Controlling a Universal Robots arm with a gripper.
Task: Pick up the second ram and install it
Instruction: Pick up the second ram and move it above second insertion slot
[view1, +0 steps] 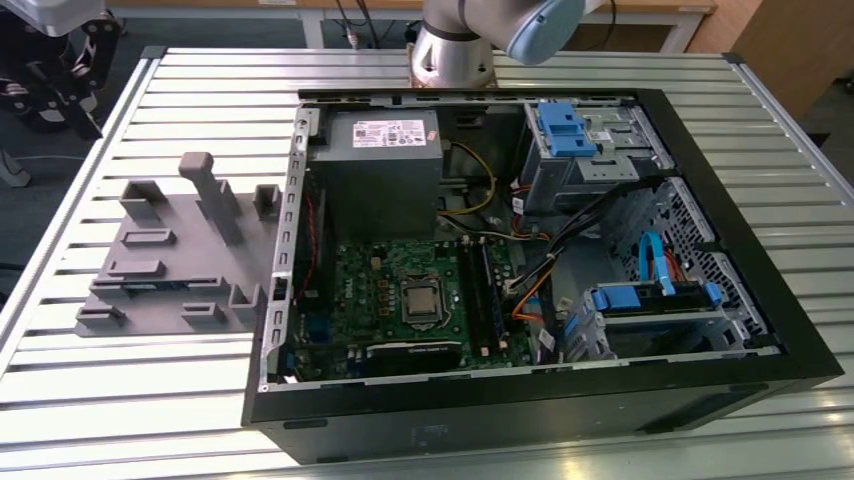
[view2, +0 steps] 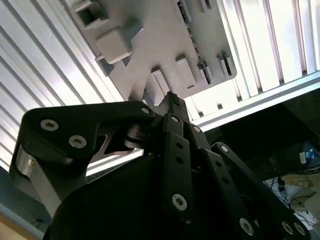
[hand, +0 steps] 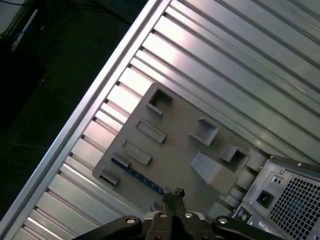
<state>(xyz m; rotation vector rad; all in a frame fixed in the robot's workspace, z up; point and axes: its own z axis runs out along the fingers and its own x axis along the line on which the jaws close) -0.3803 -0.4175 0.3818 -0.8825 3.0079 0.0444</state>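
High over the bench, the gripper points down at the grey holder, which lies between the open computer case and the bench edge at the exterior view's left. Its jaws are pressed together with nothing between them. The second ram sits along one rim of that holder, apart from the gripper, and the arm rises from the bench edge behind the case.

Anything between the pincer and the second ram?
Nothing in the way. In the first wrist view, only bare grey fixture plate shows between the pincer and the second ram, which lies on that plate.
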